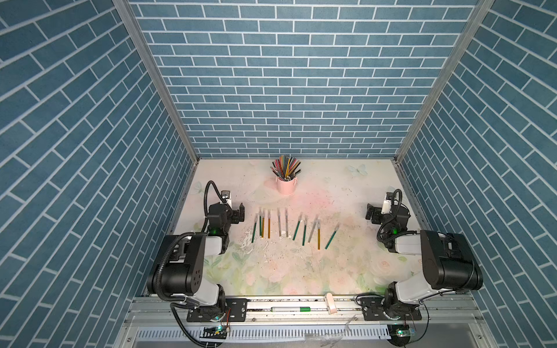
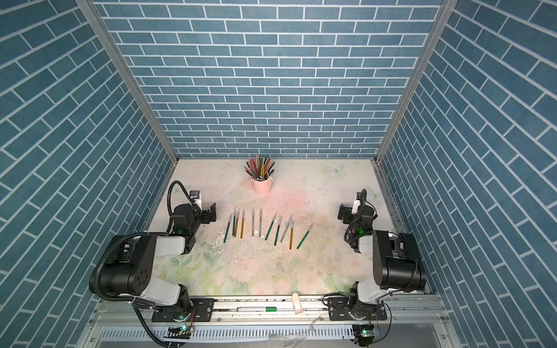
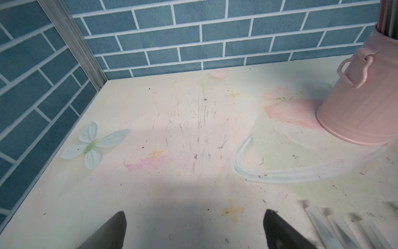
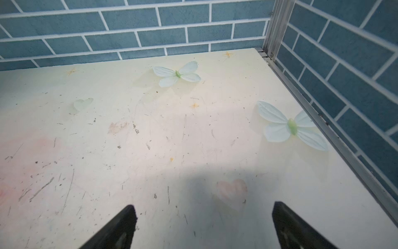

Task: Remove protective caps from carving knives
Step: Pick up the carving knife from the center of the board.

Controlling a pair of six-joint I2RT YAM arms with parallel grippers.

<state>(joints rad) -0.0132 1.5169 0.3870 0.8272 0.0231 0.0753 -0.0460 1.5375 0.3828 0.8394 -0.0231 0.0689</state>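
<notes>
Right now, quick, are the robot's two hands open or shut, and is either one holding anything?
Left hand: open, holding nothing.
Right hand: open, holding nothing.

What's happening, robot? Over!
Left gripper, right gripper open, empty. Carving knives lie in a row between them, protective caps on. Pink pencil cup stands behind, not blocking.

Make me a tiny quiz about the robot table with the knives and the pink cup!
1. True or false: the left gripper holds a carving knife.
2. Pick one. The pink cup stands: A) farther back than the row of knives; B) in the middle of the row; C) tipped over at the front edge.
3. Fill in: the right gripper is ____ and empty.

Key: 1 false; 2 A; 3 open.
</notes>
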